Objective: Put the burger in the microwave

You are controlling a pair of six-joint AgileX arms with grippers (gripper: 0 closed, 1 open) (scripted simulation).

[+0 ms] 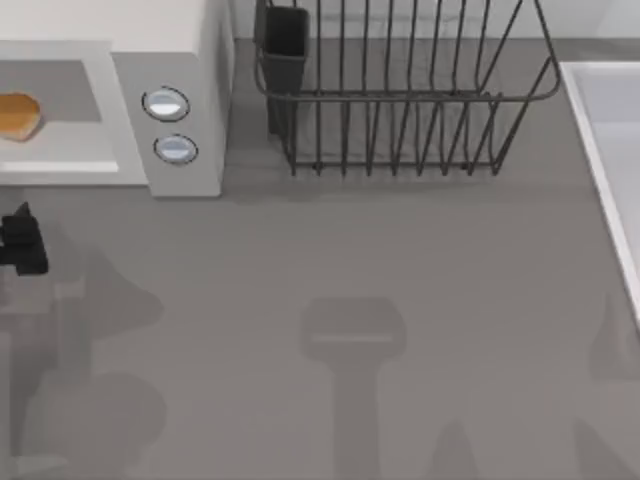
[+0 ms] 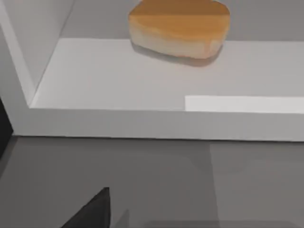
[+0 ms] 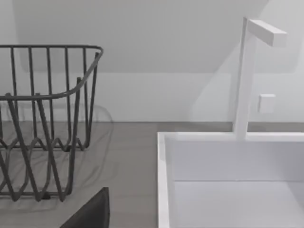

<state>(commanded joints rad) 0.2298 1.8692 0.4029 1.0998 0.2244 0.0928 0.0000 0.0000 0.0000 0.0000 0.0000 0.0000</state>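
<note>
Golden-orange burger (image 1: 17,115) inside white microwave (image 1: 185,60), left hand (image 1: 22,243) just outside, grip unreadable

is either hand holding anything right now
Nothing is held. The burger sits inside the microwave, apart from the left hand in front of it.
</note>
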